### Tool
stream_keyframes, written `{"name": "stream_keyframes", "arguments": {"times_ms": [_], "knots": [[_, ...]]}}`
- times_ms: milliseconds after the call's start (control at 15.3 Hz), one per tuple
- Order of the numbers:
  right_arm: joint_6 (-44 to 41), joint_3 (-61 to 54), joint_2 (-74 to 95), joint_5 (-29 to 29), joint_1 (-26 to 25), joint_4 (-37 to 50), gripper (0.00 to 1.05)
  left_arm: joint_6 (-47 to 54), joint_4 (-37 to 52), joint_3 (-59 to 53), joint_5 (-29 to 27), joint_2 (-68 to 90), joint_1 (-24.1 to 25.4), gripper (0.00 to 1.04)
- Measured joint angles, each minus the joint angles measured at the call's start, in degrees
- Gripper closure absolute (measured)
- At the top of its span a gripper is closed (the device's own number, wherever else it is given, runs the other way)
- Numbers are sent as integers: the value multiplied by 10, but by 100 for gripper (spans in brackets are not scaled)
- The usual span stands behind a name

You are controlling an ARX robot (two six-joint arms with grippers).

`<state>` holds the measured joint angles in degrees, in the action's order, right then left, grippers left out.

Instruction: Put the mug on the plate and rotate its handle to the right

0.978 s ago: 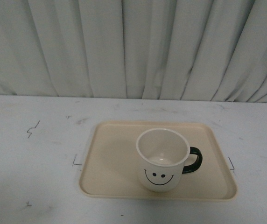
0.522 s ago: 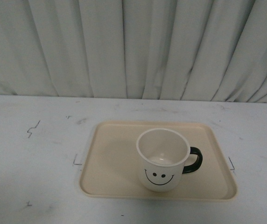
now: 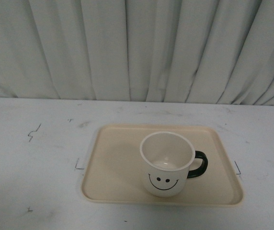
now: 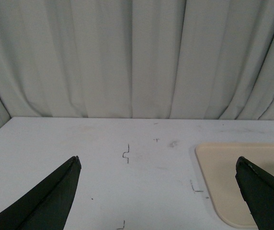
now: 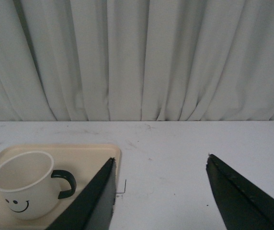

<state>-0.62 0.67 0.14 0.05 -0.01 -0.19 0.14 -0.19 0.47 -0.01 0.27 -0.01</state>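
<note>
A cream-white, glossy cylindrical mug (image 3: pixel 166 164) with a black smiley face stands upright on the flat beige plastic plate (image 3: pixel 113 165) with rounded corners and a low rim — right of its centre, near the front rim. Its thick black C-shaped handle (image 3: pixel 198 165) points right. The scuffed white table (image 3: pixel 31 158) lies open around the plate. Neither arm shows in the front view; the left gripper (image 4: pixel 158 165) stands spread wide and the right gripper (image 5: pixel 160 164) is about half open and still opening, both holding nothing, their dark fingers cut off by the frame edges. A pleated pale curtain (image 3: pixel 137 48) closes the far edge.

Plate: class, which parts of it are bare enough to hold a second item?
The plate's left half, from its left rim to the mug, is bare. Right of the handle only a narrow strip remains.
</note>
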Motion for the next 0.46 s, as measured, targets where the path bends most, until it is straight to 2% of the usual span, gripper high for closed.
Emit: {"name": "stream_keyframes", "arguments": {"times_ms": [65, 261, 457], "knots": [[0, 0, 0, 0, 0, 0, 32, 0, 0, 0, 0, 0, 0, 7], [0, 0, 0, 0, 0, 0, 5, 0, 0, 0, 0, 0, 0, 7], [0, 0, 0, 0, 0, 0, 6, 0, 0, 0, 0, 0, 0, 7]]}}
